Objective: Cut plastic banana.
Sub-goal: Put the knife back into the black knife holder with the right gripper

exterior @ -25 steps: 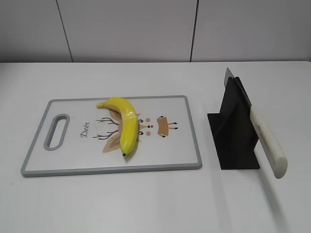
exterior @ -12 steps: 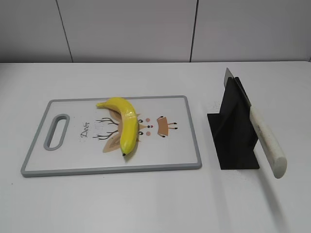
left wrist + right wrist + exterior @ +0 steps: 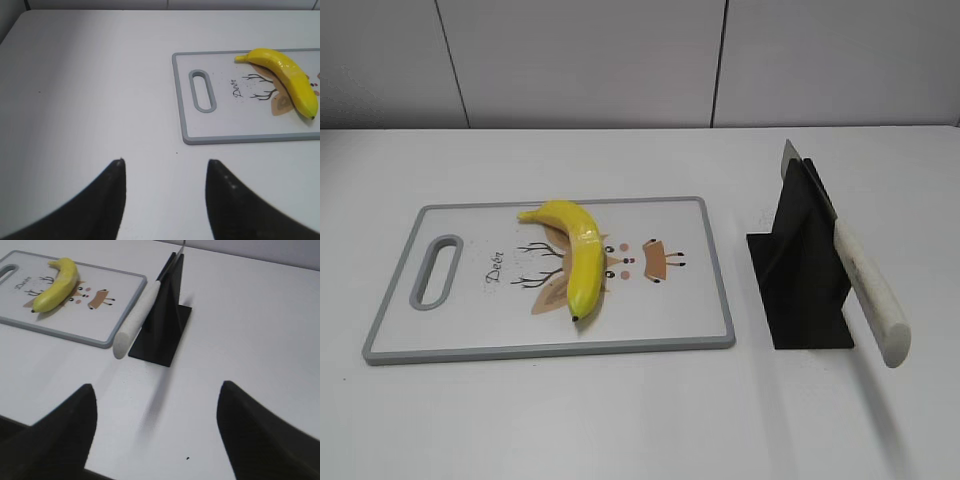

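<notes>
**A:** Banana first: how many in the exterior view?

**B:** One plastic banana (image 3: pixel 576 259), lying on the one cutting board (image 3: pixel 690 310). It sits a little right of the board's middle, over the deer drawing, stem toward 11 o'clock and dark tip toward 6 o'clock.

**A:** And beside the board?

**B:** One black knife stand (image 3: pixel 805 275) at the board's 3 o'clock, just apart from it. One knife (image 3: pixel 865 290) rests in the stand, blade tip up toward 12 o'clock, white handle slanting down toward 5 o'clock past the stand's base. All stand on one white table (image 3: pixel 620 420). No gripper shows in this view.

**A:** Left wrist view?

**B:** The left gripper (image 3: pixel 165 165) hangs over bare table, its two dark fingers (image 3: pixel 107 200) well apart with nothing between them. The same board lies toward 2 o'clock from it, one slot handle at its near end, the banana on the far part at the frame's right edge.

**A:** Right wrist view?

**B:** The right gripper (image 3: pixel 155 390) also has two fingers (image 3: pixel 250 425) spread wide, holding nothing. The stand and knife lie at its 12 o'clock, handle end pointing back at the camera; the board with the banana is toward 10 o'clock.
</notes>
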